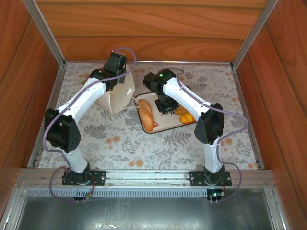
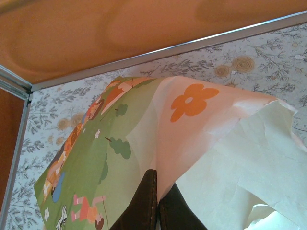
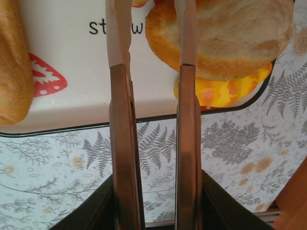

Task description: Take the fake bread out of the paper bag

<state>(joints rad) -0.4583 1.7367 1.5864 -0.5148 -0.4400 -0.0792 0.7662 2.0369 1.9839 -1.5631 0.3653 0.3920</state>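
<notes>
Left claw [image 2: 157, 184]: clenched on a fold of the paper bag [image 2: 144, 124], with the paper pinched between the two dark fingers.
Right claw [image 3: 151, 28]: released, jaws apart with nothing between them. It hangs over the middle of the tray [image 3: 72, 96].
Paper bag, position: far left of centre on the surface [image 3: 72, 163], just left of the tray. It is tipped and crumpled rather than standing square.
Paper bag, contents: cannot tell, as the interior is not visible.
Fake bread [image 1: 184, 115], position: the pieces in sight all lie on the tray.
- A baguette [image 3: 12, 62] lies along the tray's left side.
- A round bun [image 3: 230, 33] sits at the right.
- A yellow-orange piece [image 3: 225, 93] lies partly under the bun.
Handling, bread: judged light and firm-skinned, probably a little springy. The rounded tops may slip, so grip across the narrow width at mid-body.
Handling, bag: thin, limp paper that creases and could tear at the pinch. It will not hold its mouth open unaided.
Surroundings: wooden walls [image 1: 144, 28] with metal rails close off the left, right and far sides.
Obstructions: the right arm [image 1: 192, 100] spans the tray. The bag's loose flap may block entry to its mouth, and the two claws work near each other.
</notes>
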